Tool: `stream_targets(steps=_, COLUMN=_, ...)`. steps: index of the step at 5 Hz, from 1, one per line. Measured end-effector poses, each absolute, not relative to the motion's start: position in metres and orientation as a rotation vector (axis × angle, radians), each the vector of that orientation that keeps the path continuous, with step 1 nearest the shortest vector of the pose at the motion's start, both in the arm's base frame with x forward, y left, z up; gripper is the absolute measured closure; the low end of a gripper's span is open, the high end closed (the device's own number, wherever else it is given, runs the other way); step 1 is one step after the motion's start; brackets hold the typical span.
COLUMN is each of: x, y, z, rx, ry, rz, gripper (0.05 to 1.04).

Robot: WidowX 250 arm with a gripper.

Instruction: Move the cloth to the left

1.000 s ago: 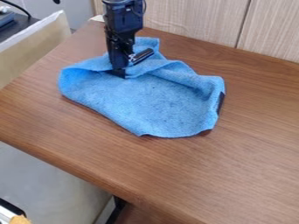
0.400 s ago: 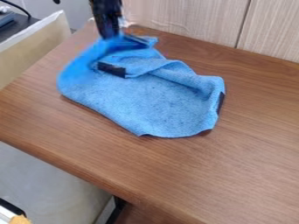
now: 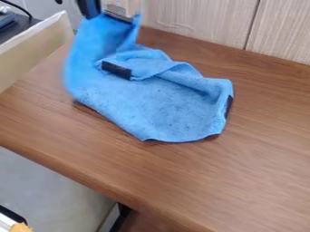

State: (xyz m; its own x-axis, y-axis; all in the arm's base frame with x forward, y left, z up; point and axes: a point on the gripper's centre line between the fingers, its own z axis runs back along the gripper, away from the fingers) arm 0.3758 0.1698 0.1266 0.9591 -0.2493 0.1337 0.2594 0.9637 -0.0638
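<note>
"Well, the blue cloth [image 3: 163, 108] has its far-left end up off the table [image 3: 254, 176] now; a second ago it lay low. The near-right part hasn't budged."

"Which way does it point?"

"Raised end to the far left, long axis running from there to the near right."

"And the gripper [image 3: 104, 12]?"

"Clenched on that raised end, higher and farther left than before, near the table's far-left corner."

"So is it moved?"

"Only begun, I'd say. Most of it still lies left of the middle, and needs pulling further left."
</note>
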Motion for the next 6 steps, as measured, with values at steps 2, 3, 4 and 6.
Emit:
stream_targets(steps=2, x=0.367, y=0.227, z=0.075, rx=-0.128, ry=-0.036, rz=-0.061, gripper=1.031)
stream_targets(steps=3, x=0.361, y=0.224, z=0.060, rx=-0.118, ry=0.000, rz=-0.073, gripper=1.031)
stream_targets(steps=4, x=0.358, y=0.223, z=0.055, rx=-0.087, ry=0.016, rz=-0.085, gripper=1.009)
stream_targets(steps=6, x=0.360, y=0.218, z=0.058, rx=-0.072, ry=0.014, rz=-0.109, gripper=0.624)
